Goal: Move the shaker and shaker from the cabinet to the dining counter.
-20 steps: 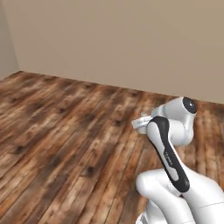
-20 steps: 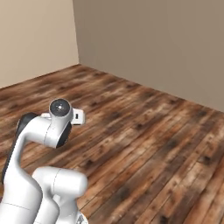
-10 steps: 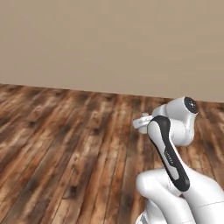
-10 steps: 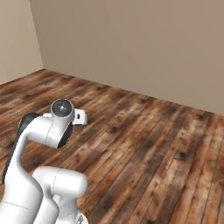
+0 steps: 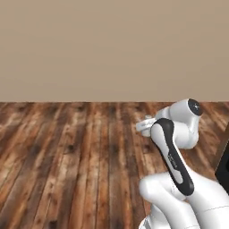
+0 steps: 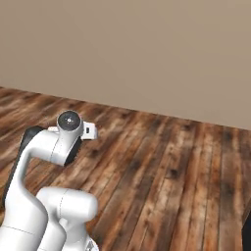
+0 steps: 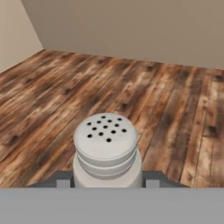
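Brown plank flooring runs to a plain beige wall in the left base view, where the white arm folds up at the lower right with its hand turned away, and a dark object's edge shows at the right border. From the right base view the same arm rises at the lower left over the same floor, with the wall beyond. Looking along the hand, a light-grey shaker with a perforated cap sits near and centred between the gripper fingers, which are narrowed and gripping its sides, carrying it above the floor.
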You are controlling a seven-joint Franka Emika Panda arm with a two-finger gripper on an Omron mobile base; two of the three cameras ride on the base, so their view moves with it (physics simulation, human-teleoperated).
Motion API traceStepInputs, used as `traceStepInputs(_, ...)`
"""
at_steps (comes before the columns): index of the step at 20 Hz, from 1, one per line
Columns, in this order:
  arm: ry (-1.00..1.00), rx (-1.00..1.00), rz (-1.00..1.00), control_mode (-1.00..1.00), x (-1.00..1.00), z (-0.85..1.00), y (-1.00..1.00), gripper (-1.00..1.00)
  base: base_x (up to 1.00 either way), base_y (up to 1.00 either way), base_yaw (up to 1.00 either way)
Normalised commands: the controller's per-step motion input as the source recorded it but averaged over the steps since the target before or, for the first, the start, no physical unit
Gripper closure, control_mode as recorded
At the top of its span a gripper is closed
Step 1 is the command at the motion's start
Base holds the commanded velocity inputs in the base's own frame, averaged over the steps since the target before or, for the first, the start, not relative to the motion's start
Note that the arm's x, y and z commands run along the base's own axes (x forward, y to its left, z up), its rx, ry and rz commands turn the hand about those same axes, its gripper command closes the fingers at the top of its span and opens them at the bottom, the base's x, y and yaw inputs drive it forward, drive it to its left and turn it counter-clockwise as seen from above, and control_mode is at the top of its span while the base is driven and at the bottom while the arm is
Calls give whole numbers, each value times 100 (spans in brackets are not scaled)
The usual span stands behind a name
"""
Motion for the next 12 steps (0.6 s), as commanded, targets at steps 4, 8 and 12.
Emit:
traceStepInputs(4,0,0,0,100,0,0,0,100,64,8,-37)
traceStepInputs(8,0,0,0,100,0,0,0,100,67,9,-35)
traceStepInputs(12,0,0,0,100,0,0,0,100,73,11,-29)
